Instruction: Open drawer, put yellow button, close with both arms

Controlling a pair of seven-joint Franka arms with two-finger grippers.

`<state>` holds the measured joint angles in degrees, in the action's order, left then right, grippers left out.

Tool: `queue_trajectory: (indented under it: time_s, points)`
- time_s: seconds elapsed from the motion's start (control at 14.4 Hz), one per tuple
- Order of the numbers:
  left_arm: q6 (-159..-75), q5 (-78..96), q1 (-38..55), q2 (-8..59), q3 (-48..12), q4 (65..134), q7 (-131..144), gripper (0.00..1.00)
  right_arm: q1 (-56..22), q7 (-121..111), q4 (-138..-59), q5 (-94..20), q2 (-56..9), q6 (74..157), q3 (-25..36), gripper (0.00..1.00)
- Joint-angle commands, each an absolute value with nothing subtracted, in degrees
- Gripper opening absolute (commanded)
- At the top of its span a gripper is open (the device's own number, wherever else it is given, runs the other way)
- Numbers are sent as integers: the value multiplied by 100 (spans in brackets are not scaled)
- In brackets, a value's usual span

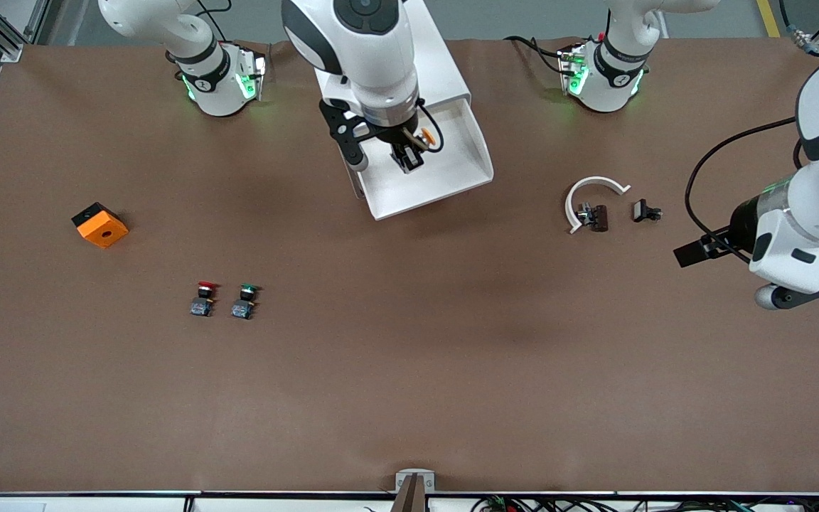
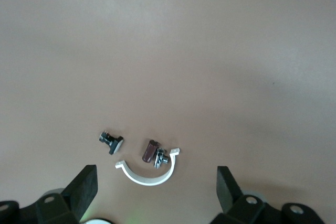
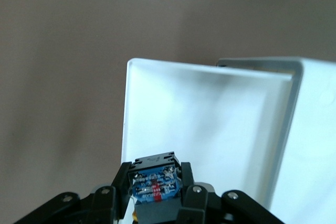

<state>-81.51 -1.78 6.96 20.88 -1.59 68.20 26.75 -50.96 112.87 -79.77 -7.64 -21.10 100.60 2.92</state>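
Brown covering spreads across the table (image 1: 409, 370) in the front view, where the drawer (image 1: 445, 167) stands pulled out of the white cabinet (image 1: 438, 64). The right gripper (image 1: 409, 158) hangs over the open tray, its fingers clamped on the yellow button (image 1: 426, 137), whose orange-yellow cap shows beside them. The left gripper (image 1: 694, 252) hovers at the left arm's end of the table, near a white curved clip (image 1: 591, 195) and two small dark parts (image 1: 598, 217). A red-capped switch (image 1: 203, 297) and a green-capped switch (image 1: 244, 300) sit side by side nearer the camera, with an orange block (image 1: 100, 225) toward the right arm's end. From the left wrist, the left gripper's fingers (image 2: 84, 190) stand wide apart with nothing between them, above the clip (image 2: 147, 174). From the right wrist, the button's blue-and-black body (image 3: 155, 182) sits pinched between the fingers above the drawer's white floor (image 3: 210, 124).
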Motion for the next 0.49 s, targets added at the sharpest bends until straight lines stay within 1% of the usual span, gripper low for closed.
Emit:
queue_trajectory:
  time_s: [0.0, 0.14, 0.42]
  points:
    - [-8524, -281, 686, 1714, -176, 7321, 2226, 100, -5404, 12013, -7349, -528, -2688, 9976, 378, 0]
    - [-8752, -272, 511, 1548, -184, 7557, 1682, 100, -5554, 12330, -7217, -335, -2899, 9984, 369, 0]
    - [-9753, -246, 448, 845, -193, 8839, 1354, 100, -5765, 12682, -7058, -264, -3164, 9976, 387, 0]
